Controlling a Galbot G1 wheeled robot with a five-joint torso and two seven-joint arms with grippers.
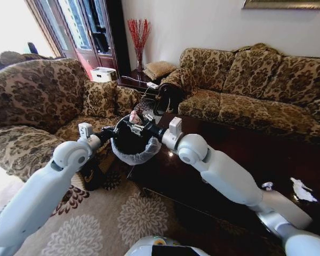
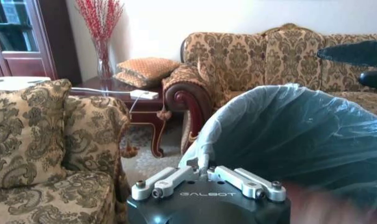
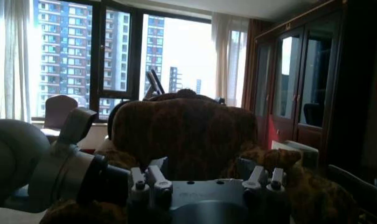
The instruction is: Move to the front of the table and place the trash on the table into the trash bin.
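The trash bin [image 1: 136, 152], dark inside with a whitish bag over its rim, hangs beside the left corner of the dark table [image 1: 229, 140]. My left gripper [image 1: 110, 133] is shut on the near rim of the trash bin [image 2: 300, 140]; in the left wrist view that gripper [image 2: 207, 175] pinches the bag's edge. My right gripper [image 1: 144, 122] hovers over the bin's mouth, and in its own view this gripper [image 3: 207, 183] stands open with nothing between the fingers. A small pinkish-white piece [image 1: 134, 116] shows at the bin's far rim. Crumpled white paper [image 1: 301, 190] and a tiny scrap [image 1: 268, 185] lie on the table at the right.
Patterned sofas stand to the left [image 1: 37, 96] and behind the table [image 1: 245, 80]. A dark side table [image 1: 133, 81] in the corner carries a vase of red branches [image 1: 139, 37]. A patterned rug [image 1: 101, 218] covers the floor below the bin.
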